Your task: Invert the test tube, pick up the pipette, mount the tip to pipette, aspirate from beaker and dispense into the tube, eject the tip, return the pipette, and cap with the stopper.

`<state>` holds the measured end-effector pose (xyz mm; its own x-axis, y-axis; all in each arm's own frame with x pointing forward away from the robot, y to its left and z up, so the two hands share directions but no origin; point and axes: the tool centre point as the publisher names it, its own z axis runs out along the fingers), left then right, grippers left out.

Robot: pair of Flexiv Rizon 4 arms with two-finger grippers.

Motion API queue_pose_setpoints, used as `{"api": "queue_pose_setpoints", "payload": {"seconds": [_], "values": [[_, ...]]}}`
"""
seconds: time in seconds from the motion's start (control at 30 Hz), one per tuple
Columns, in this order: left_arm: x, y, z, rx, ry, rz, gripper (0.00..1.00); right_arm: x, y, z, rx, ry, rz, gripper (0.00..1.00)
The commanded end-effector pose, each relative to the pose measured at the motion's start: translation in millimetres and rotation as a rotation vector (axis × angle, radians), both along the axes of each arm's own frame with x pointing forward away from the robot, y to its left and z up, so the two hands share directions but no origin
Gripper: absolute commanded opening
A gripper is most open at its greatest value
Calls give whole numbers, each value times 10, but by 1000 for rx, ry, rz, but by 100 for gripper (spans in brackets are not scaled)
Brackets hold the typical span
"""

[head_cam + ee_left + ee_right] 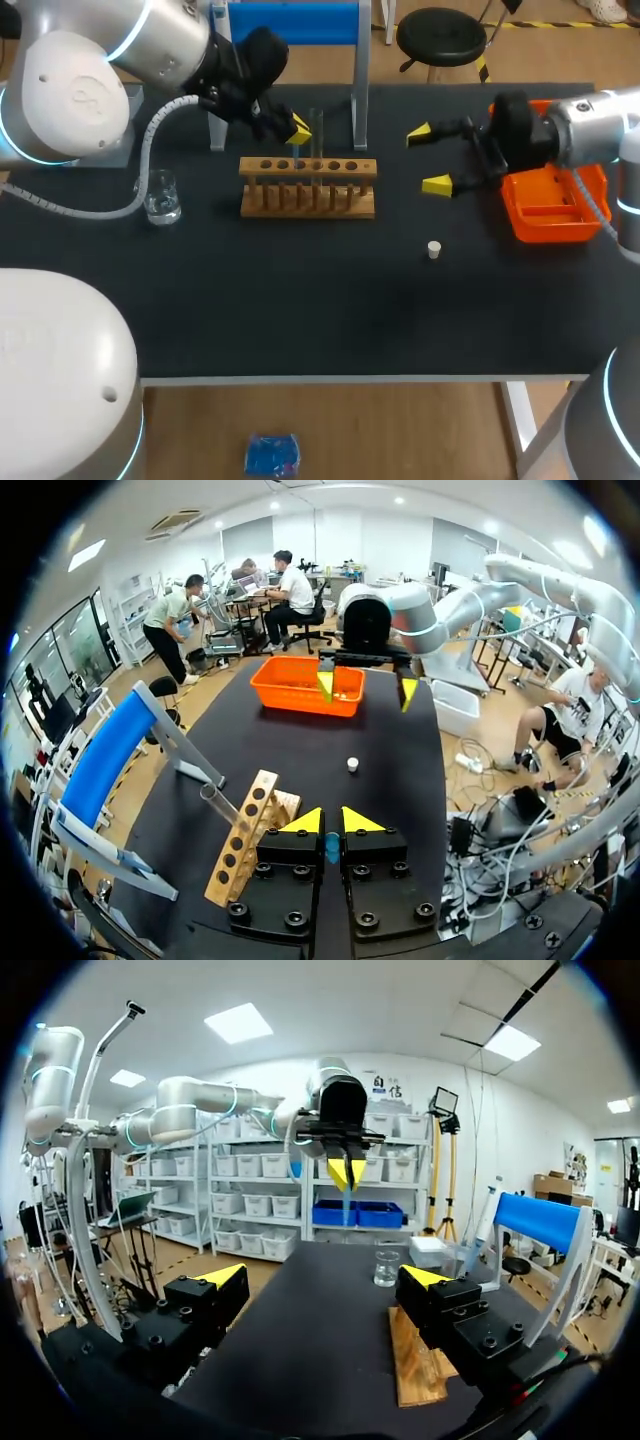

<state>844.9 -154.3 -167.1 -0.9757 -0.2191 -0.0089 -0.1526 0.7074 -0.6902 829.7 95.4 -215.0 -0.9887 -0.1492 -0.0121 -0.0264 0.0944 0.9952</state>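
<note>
Well, at the left of the head view stands the beaker (160, 197); right of it, in the upper middle, the left gripper (298, 128) hangs over the rack (308, 186), fingers narrow and pinched on a blue pipette tip. Right of centre lies the stopper (434, 249); above it the right gripper (436, 158) gapes wide — holding nothing — beside the orange tray (525, 222) at far right.

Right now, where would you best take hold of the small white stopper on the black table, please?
Probably its round sides, from straight above: the small white stopper seems to stand upright and low on the black table, nothing close beside it.
</note>
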Motion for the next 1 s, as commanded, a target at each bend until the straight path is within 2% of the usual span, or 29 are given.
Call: {"api": "queue_pose_setpoints", "payload": {"seconds": [0.03, 0.23, 0.53, 1.0], "values": [[-1, 11, 11, 2, 2, -2, 0, -176, 182, 101, -3, -3, -27, 100], [-1, 11, 11, 2, 2, -2, 0, -205, 505, 100, 12, -22, -58, 100], [-1, 11, 11, 2, 2, -2, 0, -175, 976, 79, 36, 9, -48, 100], [-1, 11, 11, 2, 2, -2, 0, -59, 1465, 138, 59, 41, -28, 100]]}}
